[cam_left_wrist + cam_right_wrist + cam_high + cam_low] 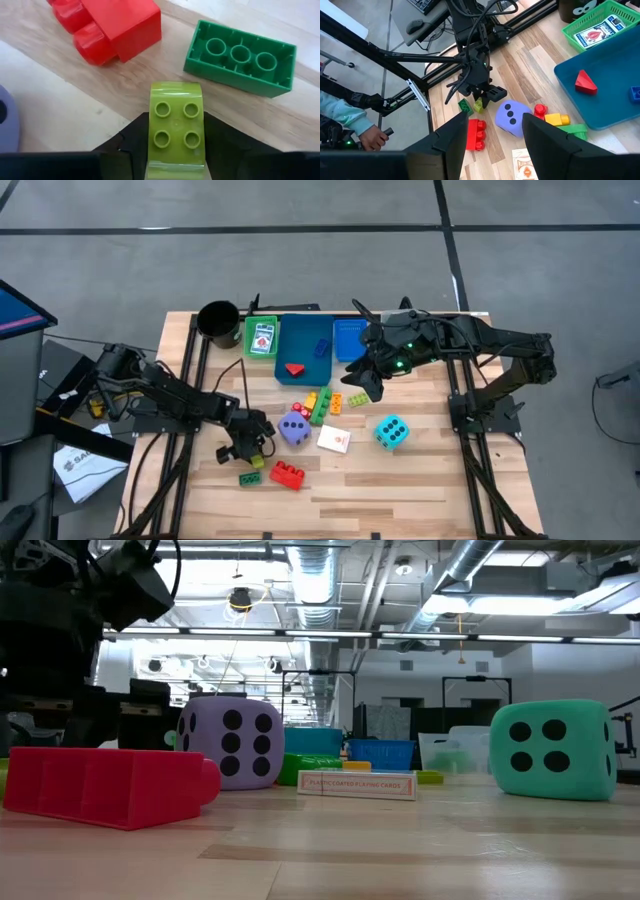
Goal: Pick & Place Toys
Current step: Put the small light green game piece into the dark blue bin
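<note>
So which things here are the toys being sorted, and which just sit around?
Toys: yellow-green brick between the left gripper fingers, red brick, green brick, purple dice, teal dice, card pack.
Not toys: black cup, blue tray, green tray.

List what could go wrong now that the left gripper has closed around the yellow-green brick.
1. The left gripper has the yellow-green brick between its fingers, but the grip may not be firm yet; lifting early might drop it.
2. The green brick and red brick lie close beside it, so a sideways move could knock them.
3. The right gripper hangs over the table's middle, near the route to the blue tray, so the arms could meet.
</note>
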Controlling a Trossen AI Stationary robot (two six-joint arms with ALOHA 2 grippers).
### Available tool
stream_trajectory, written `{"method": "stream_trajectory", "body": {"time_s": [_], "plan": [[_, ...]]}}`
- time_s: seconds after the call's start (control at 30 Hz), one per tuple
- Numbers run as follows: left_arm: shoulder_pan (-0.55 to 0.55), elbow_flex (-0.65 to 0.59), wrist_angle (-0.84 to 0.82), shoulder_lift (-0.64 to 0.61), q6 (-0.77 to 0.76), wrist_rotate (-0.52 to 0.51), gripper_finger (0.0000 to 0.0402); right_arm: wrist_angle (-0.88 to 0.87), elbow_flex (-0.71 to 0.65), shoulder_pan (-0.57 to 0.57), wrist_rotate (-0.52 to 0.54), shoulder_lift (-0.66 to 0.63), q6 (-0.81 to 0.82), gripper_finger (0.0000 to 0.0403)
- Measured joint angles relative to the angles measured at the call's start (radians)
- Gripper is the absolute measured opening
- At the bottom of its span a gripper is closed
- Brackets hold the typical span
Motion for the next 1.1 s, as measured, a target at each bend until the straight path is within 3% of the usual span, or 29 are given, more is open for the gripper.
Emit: {"method": "stream_trajectory", "body": {"time_s": [0.1,0.23,0.5,0.83,1.1], "plan": [[0.0,-0.001,-0.012,-0.028,0.001,-0.057,0.0155,0.0,0.0,0.006,0.0,0.0,0.0,0.0184],[0.002,-0.002,-0.018,-0.1,-0.022,-0.13,0.0139,0.0,0.0,0.018,0.0,0.0,0.016,0.0184],[0.003,-0.002,-0.033,-0.328,-0.059,-0.289,0.0137,0.0,0.0,0.032,0.0,0.0,0.034,0.0184],[0.003,-0.002,-0.203,-0.572,-0.178,-0.552,0.0139,0.002,0.0,0.032,0.0,0.0,0.033,0.0184],[0.003,0.005,-0.249,-0.673,-0.191,-0.627,0.0139,0.004,0.0,0.032,0.0,0.0,0.033,0.0184]]}}
